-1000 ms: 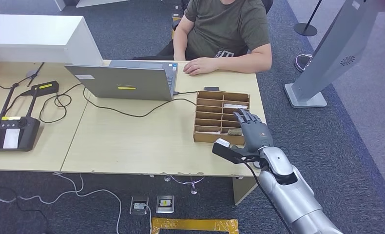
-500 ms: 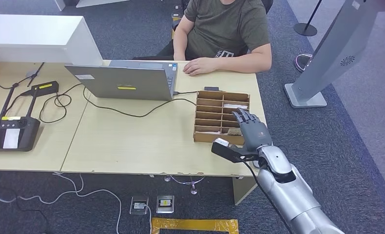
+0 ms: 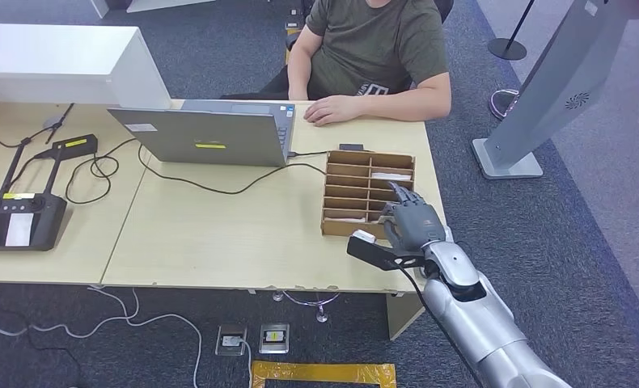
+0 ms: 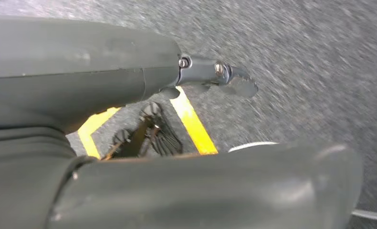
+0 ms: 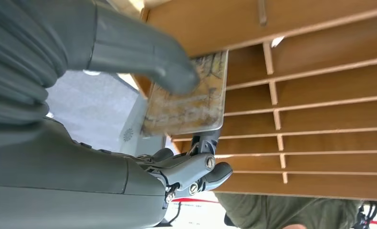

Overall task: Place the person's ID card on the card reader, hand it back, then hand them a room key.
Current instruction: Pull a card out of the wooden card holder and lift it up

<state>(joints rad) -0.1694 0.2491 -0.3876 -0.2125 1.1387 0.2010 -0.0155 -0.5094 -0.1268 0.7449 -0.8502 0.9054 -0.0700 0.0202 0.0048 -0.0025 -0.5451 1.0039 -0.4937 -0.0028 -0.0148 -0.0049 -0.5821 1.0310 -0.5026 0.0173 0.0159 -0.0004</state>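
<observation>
Pinching a room key point(image 5: 186, 95), right hand point(image 3: 413, 222) hovers over wooden organizer point(image 3: 349, 182) beside laptop point(image 3: 207, 137).

The right hand point(image 3: 413, 224) sits over the near right corner of the wooden card rack point(image 3: 350, 171), so the slots under it are hidden from the head cam. In the wrist cam the thumb point(image 5: 143, 59) covers one corner of the room key card point(image 5: 191, 100), and the print on the card is too smeared to read. The fingers point(image 5: 196, 169) below it are mostly in plain view. The person point(image 3: 373, 48) beyond the hand is cut off at the frame's bottom edge. The left hand point(image 4: 129, 71) hangs open over the floor.
</observation>
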